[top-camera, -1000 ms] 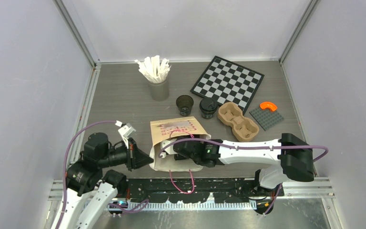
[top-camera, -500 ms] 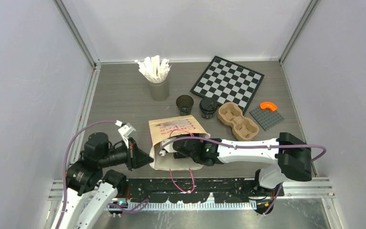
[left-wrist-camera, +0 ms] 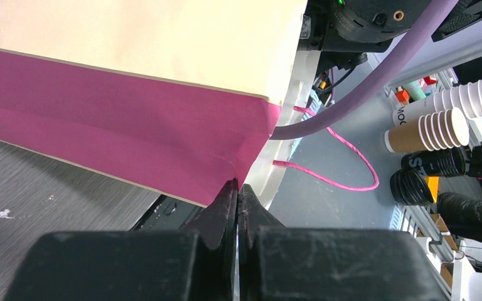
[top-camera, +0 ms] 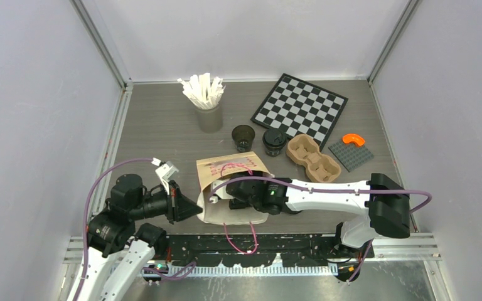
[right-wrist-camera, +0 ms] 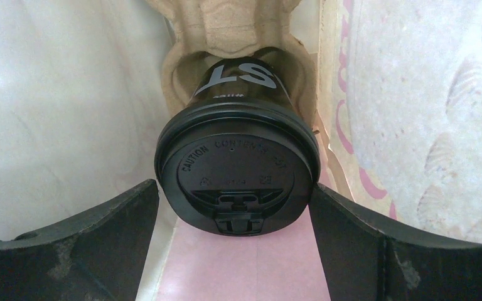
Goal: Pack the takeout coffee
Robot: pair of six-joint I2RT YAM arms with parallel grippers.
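Observation:
A paper bag (top-camera: pixel 232 168) lies on its side near the table's front edge. Inside it, in the right wrist view, a black lidded coffee cup (right-wrist-camera: pixel 237 164) lies in a brown pulp carrier (right-wrist-camera: pixel 232 28), lid toward the camera. My right gripper (right-wrist-camera: pixel 233 183) reaches into the bag and is open, one finger on each side of the lid. My left gripper (left-wrist-camera: pixel 237 185) is shut, pinching a corner of the bag's magenta edge (left-wrist-camera: pixel 132 119). A second lidded black cup (top-camera: pixel 274 142) and an uncovered dark cup (top-camera: pixel 243 137) stand behind the bag.
Another pulp carrier (top-camera: pixel 314 160) lies right of the cups. A grey cup of white stirrers (top-camera: pixel 209 106) stands at the back, with a chessboard (top-camera: pixel 300 108) to its right. A grey studded plate (top-camera: pixel 350 155) carries an orange piece (top-camera: pixel 353 138). One pink bag handle hangs over the front edge.
My right gripper's fingers have spread wider around the cup's lid. The left arm and the bag have stayed put.

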